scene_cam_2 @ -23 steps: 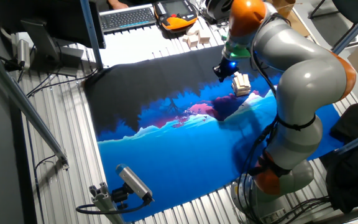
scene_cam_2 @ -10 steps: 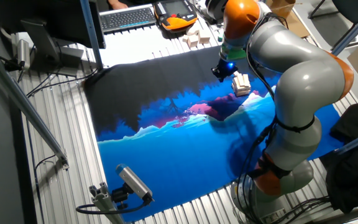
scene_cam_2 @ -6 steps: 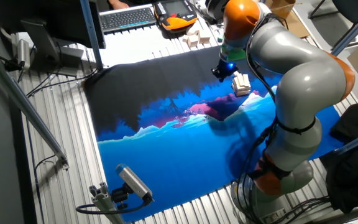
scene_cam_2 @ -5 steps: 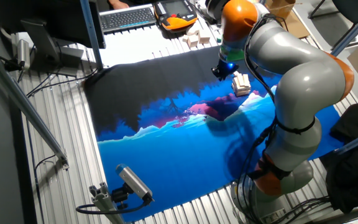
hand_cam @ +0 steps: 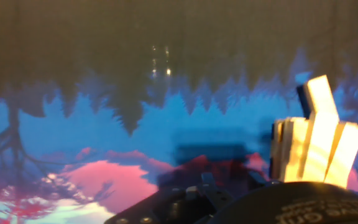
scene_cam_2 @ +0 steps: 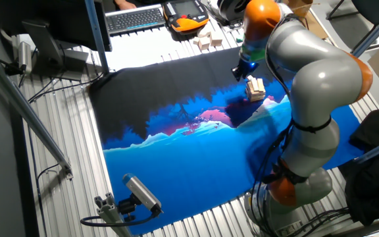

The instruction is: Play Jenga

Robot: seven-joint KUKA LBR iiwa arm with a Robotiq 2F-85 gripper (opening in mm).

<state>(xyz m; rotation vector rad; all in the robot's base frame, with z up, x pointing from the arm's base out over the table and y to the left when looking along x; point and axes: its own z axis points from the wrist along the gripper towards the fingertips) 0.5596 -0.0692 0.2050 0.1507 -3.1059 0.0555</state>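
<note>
The Jenga tower (scene_cam_2: pixel 255 89) is a small stack of pale tan wooden blocks on the blue and black mat (scene_cam_2: pixel 189 158), near its far right side. My gripper (scene_cam_2: pixel 244 68) hangs just left of and above the tower, close to its top; its small dark fingers do not show whether they are open or shut. In the hand view the tower (hand_cam: pixel 316 146) fills the right side, brightly lit, with one block sticking up tilted above the others. Dark hand hardware (hand_cam: pixel 229 202) crosses the bottom edge; the fingertips do not show there.
Several loose wooden blocks (scene_cam_2: pixel 207 41) lie on the back table beside a keyboard (scene_cam_2: pixel 135 18) and an orange pendant (scene_cam_2: pixel 186 14). A camera on a mount (scene_cam_2: pixel 140 192) stands at the mat's front left. A black bag (scene_cam_2: pixel 377 135) sits at the right.
My hand has shifted a little to the right, closer to the tower's top. The tower has not visibly moved.
</note>
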